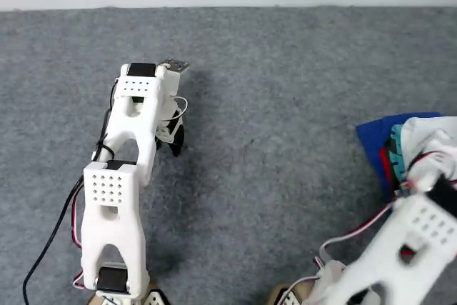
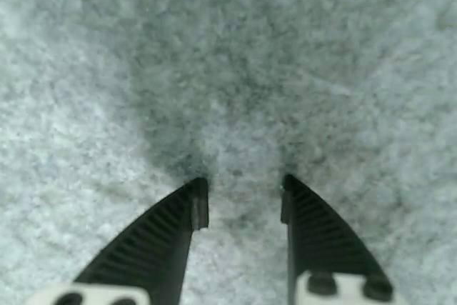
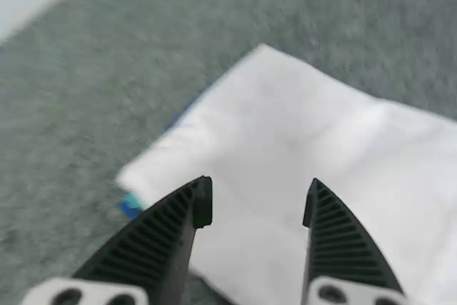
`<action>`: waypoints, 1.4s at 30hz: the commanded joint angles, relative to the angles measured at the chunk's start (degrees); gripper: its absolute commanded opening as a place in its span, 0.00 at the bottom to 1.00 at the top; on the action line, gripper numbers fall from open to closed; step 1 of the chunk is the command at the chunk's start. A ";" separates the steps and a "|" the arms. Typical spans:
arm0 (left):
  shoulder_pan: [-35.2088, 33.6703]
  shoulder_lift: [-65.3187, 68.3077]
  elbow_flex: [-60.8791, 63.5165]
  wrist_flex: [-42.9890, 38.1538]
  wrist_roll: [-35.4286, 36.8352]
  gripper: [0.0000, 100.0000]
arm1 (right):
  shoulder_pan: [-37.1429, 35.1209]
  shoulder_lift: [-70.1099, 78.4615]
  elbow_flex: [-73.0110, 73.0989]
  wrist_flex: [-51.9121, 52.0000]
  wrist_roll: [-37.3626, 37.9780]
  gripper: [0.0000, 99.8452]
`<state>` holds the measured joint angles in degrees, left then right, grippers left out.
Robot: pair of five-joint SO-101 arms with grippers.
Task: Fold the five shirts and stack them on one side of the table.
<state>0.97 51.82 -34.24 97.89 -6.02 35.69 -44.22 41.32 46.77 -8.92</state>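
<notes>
My left pincer (image 2: 239,198) hangs released, jaws apart just above the bare grey worktop (image 2: 228,69). My right pincer (image 3: 257,205) is released too, jaws spread over a white shirt (image 3: 321,148) with a blue shirt (image 3: 130,205) peeking out beneath. The high view adds the layers: one stack (image 1: 414,133) at the worktop's right side, with five colours I can count. Both arms show there, the left stretched forward with its wrist bent down and the right leaning over the stack.

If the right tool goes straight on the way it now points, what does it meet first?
Most likely the white shirt: it lies directly ahead of the open right tool. How far off it is, is hard to judge.
</notes>
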 commanded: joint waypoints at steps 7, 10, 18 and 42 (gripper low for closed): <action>3.69 2.37 3.65 2.46 -0.18 0.17 | -24.66 -2.68 13.36 6.90 17.23 0.21; 3.69 2.37 3.65 2.46 -0.18 0.17 | -34.95 -2.51 19.87 6.81 24.79 0.21; 3.60 2.37 3.65 2.46 -0.26 0.17 | -43.38 -2.86 32.35 1.01 32.53 0.13; 3.52 2.37 3.65 2.46 -0.26 0.17 | -43.21 -2.95 40.09 -1.19 19.60 0.13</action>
<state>2.81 52.09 -33.10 98.51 -5.93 -7.91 -47.30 81.49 45.98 15.25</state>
